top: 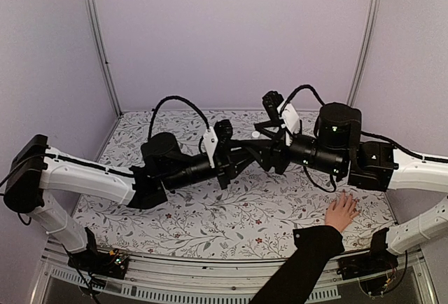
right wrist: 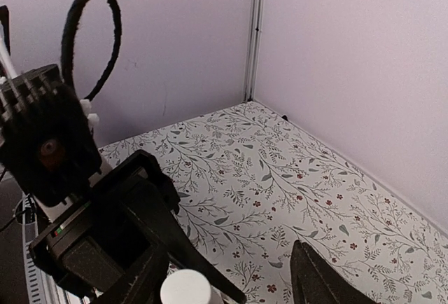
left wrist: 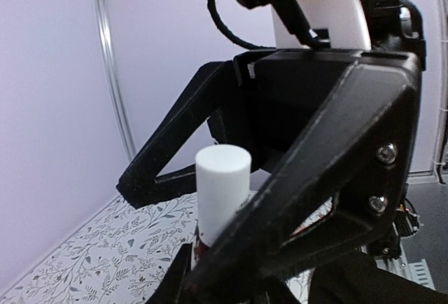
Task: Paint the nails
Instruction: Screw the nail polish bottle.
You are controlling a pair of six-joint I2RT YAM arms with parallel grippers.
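Observation:
A light-skinned hand (top: 341, 212) with a black sleeve lies flat on the table at the front right; its nails are too small to make out. My left gripper (top: 238, 157) is shut on a small dark-red bottle (left wrist: 199, 239) with a white cap (left wrist: 222, 183) and holds it upright above the table's middle. My right gripper (top: 263, 150) is open. Its fingers (right wrist: 315, 279) stand on either side of the cap (right wrist: 185, 288), apart from it. In the left wrist view the right gripper's black frame (left wrist: 308, 171) hides most of the bottle.
The table has a floral cloth (top: 231, 213), with lilac walls on three sides. Both arms meet above the middle, and their cables (top: 175, 101) loop over them. The person's sleeve (top: 301, 269) crosses the front edge at the right.

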